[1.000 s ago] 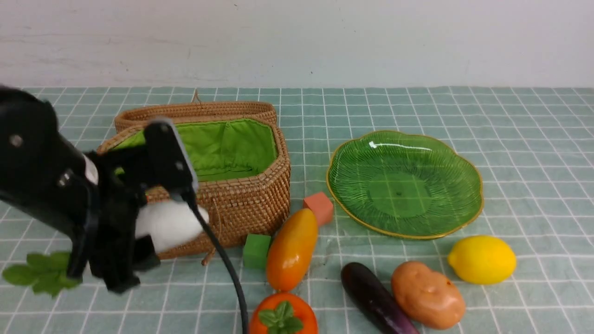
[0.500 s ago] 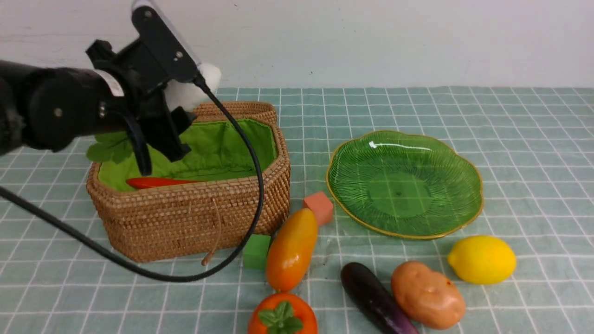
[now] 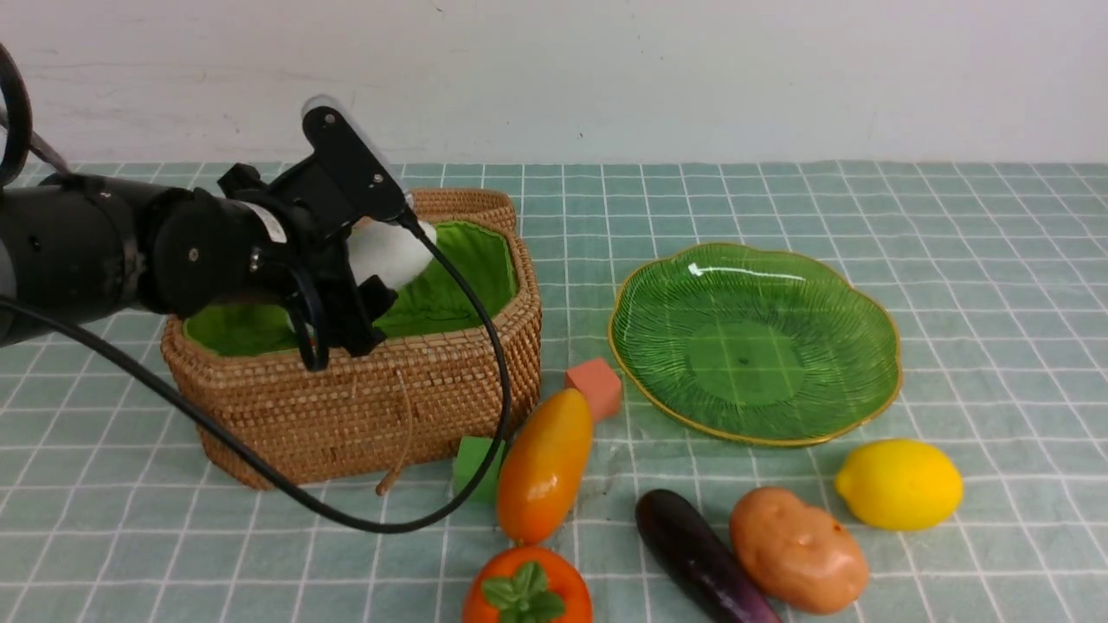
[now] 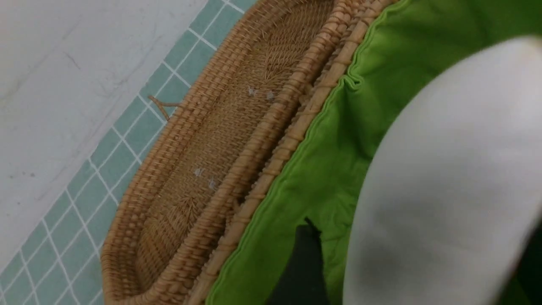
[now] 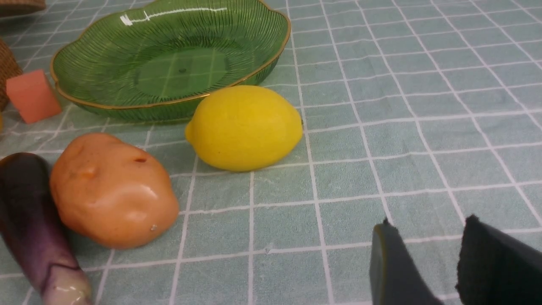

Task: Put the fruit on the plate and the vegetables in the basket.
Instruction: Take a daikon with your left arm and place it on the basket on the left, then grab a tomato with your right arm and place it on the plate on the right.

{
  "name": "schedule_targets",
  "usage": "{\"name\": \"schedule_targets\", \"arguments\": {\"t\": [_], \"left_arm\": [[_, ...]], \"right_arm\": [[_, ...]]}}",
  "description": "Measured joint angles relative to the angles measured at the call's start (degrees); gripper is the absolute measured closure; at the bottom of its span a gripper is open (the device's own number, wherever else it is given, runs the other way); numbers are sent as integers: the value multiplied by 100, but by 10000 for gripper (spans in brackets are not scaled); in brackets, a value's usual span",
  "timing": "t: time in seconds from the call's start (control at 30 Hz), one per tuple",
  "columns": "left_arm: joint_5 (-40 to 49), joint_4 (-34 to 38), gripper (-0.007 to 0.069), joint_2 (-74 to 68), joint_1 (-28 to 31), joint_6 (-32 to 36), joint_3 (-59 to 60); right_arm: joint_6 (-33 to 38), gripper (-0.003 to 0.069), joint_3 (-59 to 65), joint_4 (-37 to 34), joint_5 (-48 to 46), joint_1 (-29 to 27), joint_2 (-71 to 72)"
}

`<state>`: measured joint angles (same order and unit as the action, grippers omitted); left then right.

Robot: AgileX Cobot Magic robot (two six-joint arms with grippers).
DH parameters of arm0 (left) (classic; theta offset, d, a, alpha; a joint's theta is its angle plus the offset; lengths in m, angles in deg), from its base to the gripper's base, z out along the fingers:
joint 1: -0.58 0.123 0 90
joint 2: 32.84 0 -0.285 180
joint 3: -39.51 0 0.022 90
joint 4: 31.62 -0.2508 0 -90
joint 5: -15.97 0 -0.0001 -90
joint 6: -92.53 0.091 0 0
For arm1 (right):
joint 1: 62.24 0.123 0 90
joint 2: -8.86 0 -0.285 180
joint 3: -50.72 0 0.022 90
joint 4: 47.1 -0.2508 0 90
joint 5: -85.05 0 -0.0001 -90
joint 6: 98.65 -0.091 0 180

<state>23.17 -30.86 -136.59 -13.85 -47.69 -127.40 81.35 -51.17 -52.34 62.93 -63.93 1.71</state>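
Note:
My left gripper (image 3: pixel 379 264) is open around the white radish (image 3: pixel 391 249), low over the green lining of the wicker basket (image 3: pixel 363 407). In the left wrist view the radish (image 4: pixel 444 178) fills the space between my fingers (image 4: pixel 302 262). Its leaves and the red pepper are hidden behind the arm. The mango (image 3: pixel 544 463), persimmon (image 3: pixel 528 590), eggplant (image 3: pixel 697 554), potato (image 3: pixel 796 549) and lemon (image 3: pixel 898 483) lie on the cloth in front. The green plate (image 3: pixel 753 346) holds nothing. My right gripper (image 5: pixel 427 224) is open and empty above the cloth, near the lemon (image 5: pixel 245 127) and potato (image 5: pixel 112 188).
An orange-pink cube (image 3: pixel 595 388) and a green cube (image 3: pixel 474 463) sit by the basket's front right corner. The basket lid (image 3: pixel 459 201) lies open behind it. My left arm's cable (image 3: pixel 346 519) loops over the basket's front. A white wall stands behind the table.
My left gripper lifted the radish from low at the basket's front left, swung it up over the back rim, and has now lowered it into the basket. The red pepper is now hidden.

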Motion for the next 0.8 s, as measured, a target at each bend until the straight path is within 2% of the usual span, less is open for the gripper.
{"name": "schedule_targets", "arguments": {"t": [0.03, 0.13, 0.3, 0.43, 0.57, 0.6, 0.67, 0.7, 0.73, 0.8], "left_arm": [[106, 0, -28, 55, 0, -44, 0], [415, 5, -40, 305, 0, -153, 0], [1475, 125, 28, 935, 0, -352, 0], [2634, 284, 146, 1917, 0, -959, 0], [3898, 303, 323, 3301, 0, -2111, 0], [3898, 298, 333, 3372, 0, -2177, 0], [4701, 222, 445, 4245, 0, -2948, 0], [4813, 194, 463, 4392, 0, -3068, 0], [5199, 68, 528, 4974, 0, -3533, 0], [5474, -140, 603, 5763, 0, -4070, 28]], "right_arm": [[0, 417, 0, 0, 0, 0, 0], [0, 417, 0, 0, 0, 0, 0], [0, 417, 0, 0, 0, 0, 0], [0, 417, 0, 0, 0, 0, 0], [0, 417, 0, 0, 0, 0, 0], [0, 417, 0, 0, 0, 0, 0], [0, 417, 0, 0, 0, 0, 0], [0, 417, 0, 0, 0, 0, 0], [0, 417, 0, 0, 0, 0, 0], [0, 417, 0, 0, 0, 0, 0]]}}
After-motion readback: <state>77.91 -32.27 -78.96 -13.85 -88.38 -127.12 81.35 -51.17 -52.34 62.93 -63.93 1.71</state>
